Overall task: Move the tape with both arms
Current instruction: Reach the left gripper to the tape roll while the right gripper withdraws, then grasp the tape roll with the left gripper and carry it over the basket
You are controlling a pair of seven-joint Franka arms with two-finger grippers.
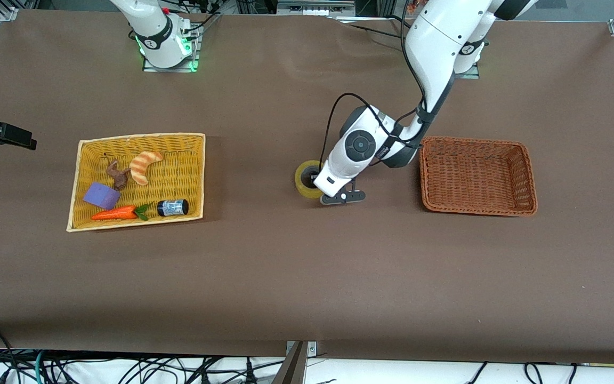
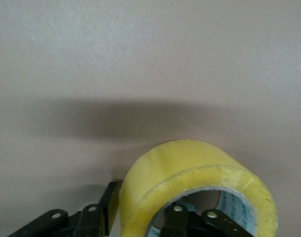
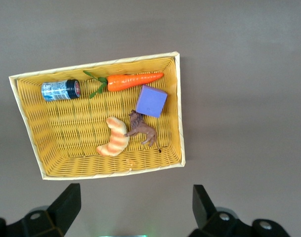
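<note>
Step in hand: pickup. Tape [image 1: 307,178] lay on table between yellow basket [image 1: 77,186] and brown basket [image 1: 530,176], at 9 o'clock of brown one. Left gripper [image 1: 322,188] was down on tape, one finger through hole, one outside, closing on wall [image 2: 140,197].

Right gripper [image 3: 133,205] waited over table by yellow basket, fingers spread wide, empty.

Next, by my reading: straight lift, then carry toward right gripper for handover; wall grip risks roll swinging.

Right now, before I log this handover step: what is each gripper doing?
Left gripper: closing on the tape, one finger inside the ring, one outside.
Right gripper: open, holding nothing, above the table by the yellow basket.
</note>
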